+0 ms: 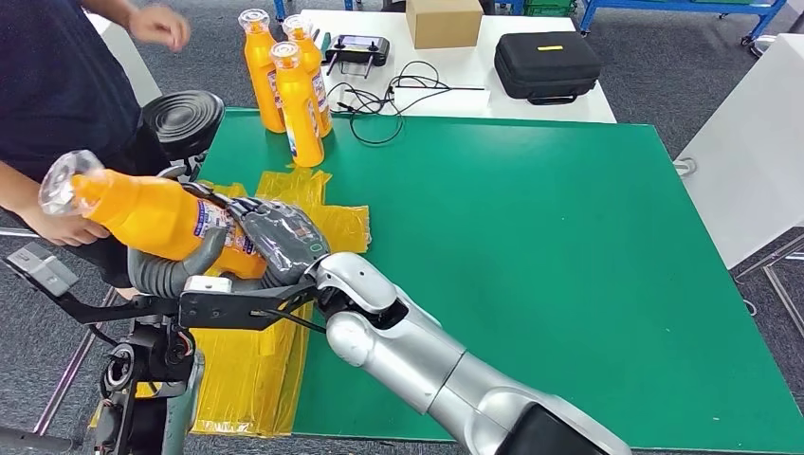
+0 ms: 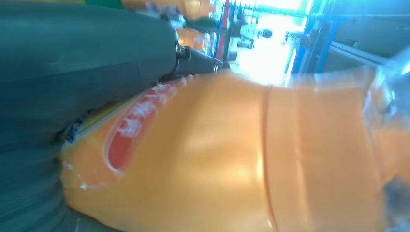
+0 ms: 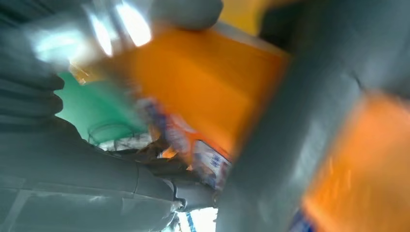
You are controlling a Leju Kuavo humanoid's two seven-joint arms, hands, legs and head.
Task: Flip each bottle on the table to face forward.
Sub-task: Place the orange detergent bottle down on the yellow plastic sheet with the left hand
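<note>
Slippage is the main risk: the orange juice bottle (image 1: 156, 216) is held tilted in the air over the green table's (image 1: 569, 246) left edge, cap pointing off the table. The left hand clamps its labelled base from beneath, right hand (image 1: 280, 237) open over it; a loosened grip would drop it.

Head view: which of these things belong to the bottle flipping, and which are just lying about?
Job:
held orange bottle, gripped by left hand
three standing orange bottles
green table

Lying about:
black case
cardboard box
controller
cables
yellow plastic sheet
</note>
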